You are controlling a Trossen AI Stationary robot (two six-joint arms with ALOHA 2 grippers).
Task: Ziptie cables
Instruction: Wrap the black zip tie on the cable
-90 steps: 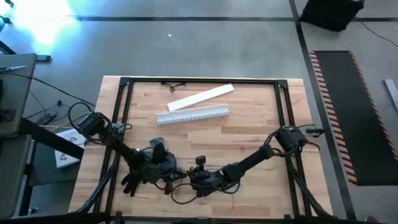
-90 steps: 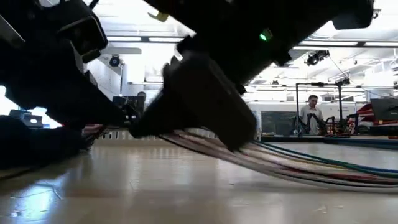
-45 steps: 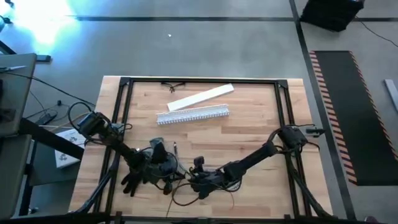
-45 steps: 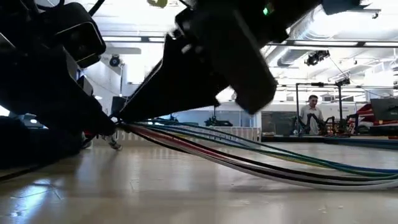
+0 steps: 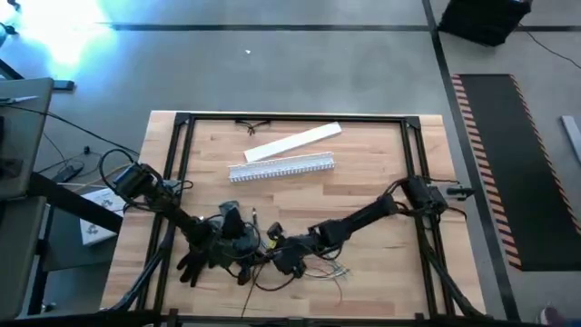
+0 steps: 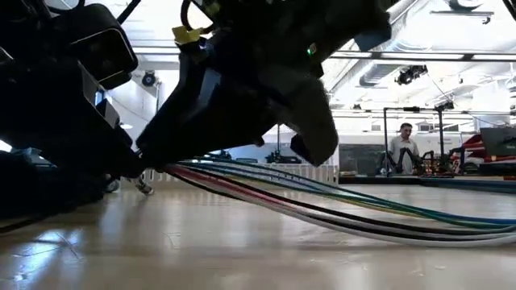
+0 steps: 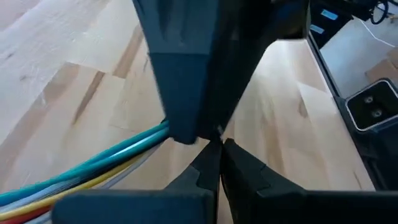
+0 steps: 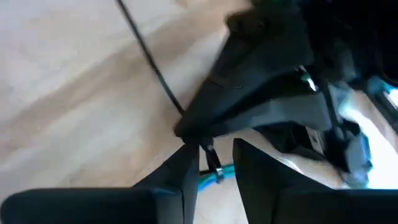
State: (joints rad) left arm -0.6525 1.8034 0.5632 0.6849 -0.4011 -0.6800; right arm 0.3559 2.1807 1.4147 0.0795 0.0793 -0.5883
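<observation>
The left claw [image 7: 217,163] has its two dark fingers pressed together at the tips, pinching at the end of the cables [image 6: 339,211] where they gather, low on the near middle of the worktop [image 5: 363,191]; whether a tie strap sits in that pinch I cannot tell. The right claw [image 8: 216,163] meets it tip to tip from the other side, its fingers a narrow gap apart around a thin dark strip with a small metal-looking end, just beside the teal wire; it looks closed on nothing firm yet. From the claws the cables run out as a loose flat fan of thin strands, teal, yellow, white, grey and dark, sagging to the worktop and trailing off toward the right. They look light, limp and smooth-jacketed, so I judge they will slide and splay unless gripped close to where they bunch; the best hold is right beside the gathered neck, not out on the slack run. The worktop is pale jointed wood, matt and flat, with a black metal frame [image 5: 290,117] round it. Farther back lie a white slotted plastic channel [image 5: 281,169] and a plain white strip [image 5: 293,142], both rigid and straight
</observation>
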